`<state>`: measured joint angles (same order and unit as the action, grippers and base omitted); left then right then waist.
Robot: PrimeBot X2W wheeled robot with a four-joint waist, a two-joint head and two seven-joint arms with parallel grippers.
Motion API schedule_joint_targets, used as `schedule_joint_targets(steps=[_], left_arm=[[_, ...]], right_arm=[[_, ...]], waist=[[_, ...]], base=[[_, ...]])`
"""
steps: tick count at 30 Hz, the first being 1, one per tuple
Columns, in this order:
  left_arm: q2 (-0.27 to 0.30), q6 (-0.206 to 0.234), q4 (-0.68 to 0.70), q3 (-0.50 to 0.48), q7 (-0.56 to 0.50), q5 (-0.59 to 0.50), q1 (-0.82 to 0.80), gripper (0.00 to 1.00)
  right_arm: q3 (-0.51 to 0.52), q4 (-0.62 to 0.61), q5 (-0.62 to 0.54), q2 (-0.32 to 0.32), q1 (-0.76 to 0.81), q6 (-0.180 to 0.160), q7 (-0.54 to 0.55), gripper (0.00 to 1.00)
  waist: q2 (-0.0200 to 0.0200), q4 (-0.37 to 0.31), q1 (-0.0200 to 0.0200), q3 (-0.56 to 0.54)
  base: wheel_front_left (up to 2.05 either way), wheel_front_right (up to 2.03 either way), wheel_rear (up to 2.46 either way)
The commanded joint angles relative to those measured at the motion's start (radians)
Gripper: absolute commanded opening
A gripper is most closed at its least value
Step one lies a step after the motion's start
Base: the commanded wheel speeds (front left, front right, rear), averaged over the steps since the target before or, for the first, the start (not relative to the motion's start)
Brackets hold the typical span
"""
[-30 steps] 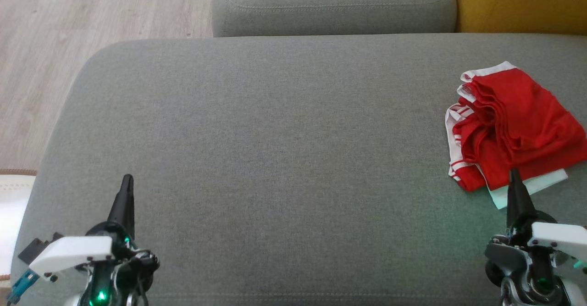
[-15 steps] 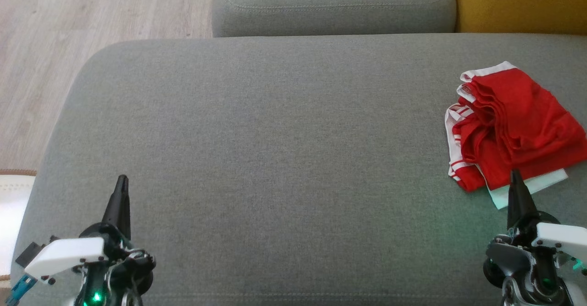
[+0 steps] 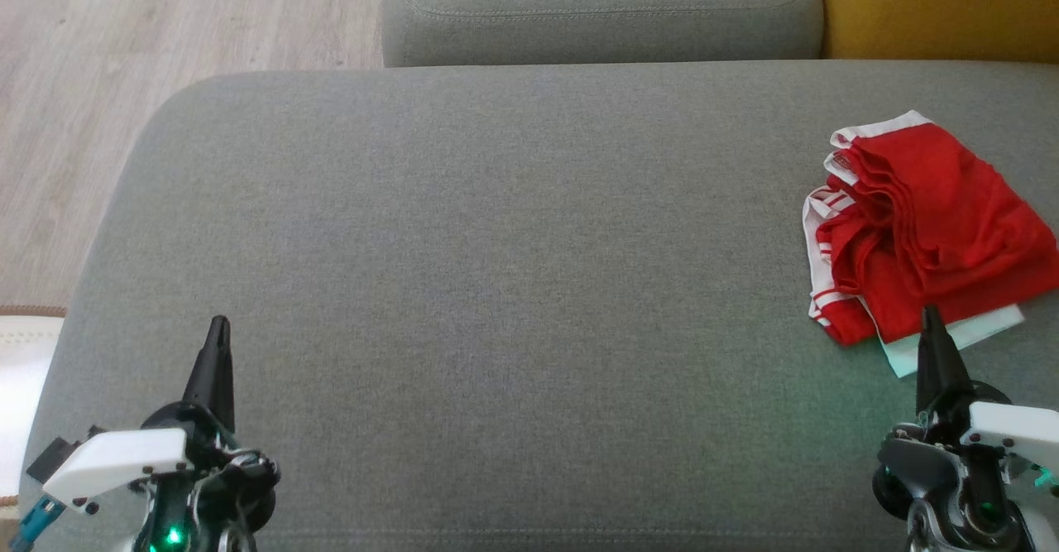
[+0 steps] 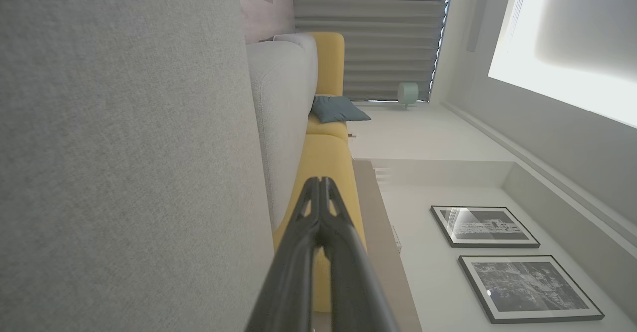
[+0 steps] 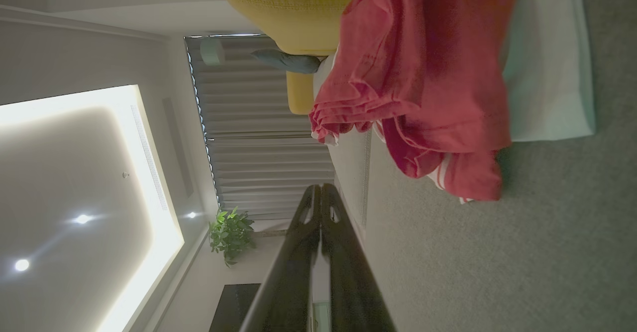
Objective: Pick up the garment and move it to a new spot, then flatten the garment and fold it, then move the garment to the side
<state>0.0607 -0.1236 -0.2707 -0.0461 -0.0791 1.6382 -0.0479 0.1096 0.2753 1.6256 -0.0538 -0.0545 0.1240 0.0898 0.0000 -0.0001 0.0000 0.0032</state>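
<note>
The garment (image 3: 927, 229) is red with white trim and stripes, lying folded in a bundle at the right edge of the grey sofa seat (image 3: 496, 271). It also fills the upper right of the right wrist view as the garment (image 5: 428, 73). My right gripper (image 3: 930, 314) is shut and empty, its tip at the garment's near red edge. In its own wrist view the right gripper (image 5: 321, 188) has its fingers pressed together. My left gripper (image 3: 218, 323) stands shut and empty at the lower left, far from the garment; the left gripper (image 4: 321, 181) shows closed fingers.
A grey back cushion (image 3: 604, 6) borders the seat at the top, with a yellow cushion (image 3: 935, 6) to its right. Wooden floor (image 3: 124, 80) lies beyond the seat's left edge. A pale rug (image 3: 21, 353) shows at the far left.
My left gripper drew back slightly toward the lower left. The right gripper and the garment stayed where they were.
</note>
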Motion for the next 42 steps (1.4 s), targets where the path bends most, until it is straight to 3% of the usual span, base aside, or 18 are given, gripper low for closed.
schedule_joint_targets(steps=[1,42], left_arm=[[0.012,-0.007,0.027,-0.036,-0.009,-0.004,-0.057,0.00],[0.003,-0.007,0.026,-0.049,-0.019,-0.014,-0.058,0.00]], right_arm=[[-0.017,-0.032,0.001,-0.012,-0.051,0.007,0.006,0.00],[-0.008,-0.031,-0.007,-0.005,-0.052,0.007,0.014,0.00]], waist=[[0.0000,0.000,0.0000,0.000],[0.0000,0.000,0.0000,0.000]], base=[[0.00,0.00,0.00],[0.00,0.00,0.00]])
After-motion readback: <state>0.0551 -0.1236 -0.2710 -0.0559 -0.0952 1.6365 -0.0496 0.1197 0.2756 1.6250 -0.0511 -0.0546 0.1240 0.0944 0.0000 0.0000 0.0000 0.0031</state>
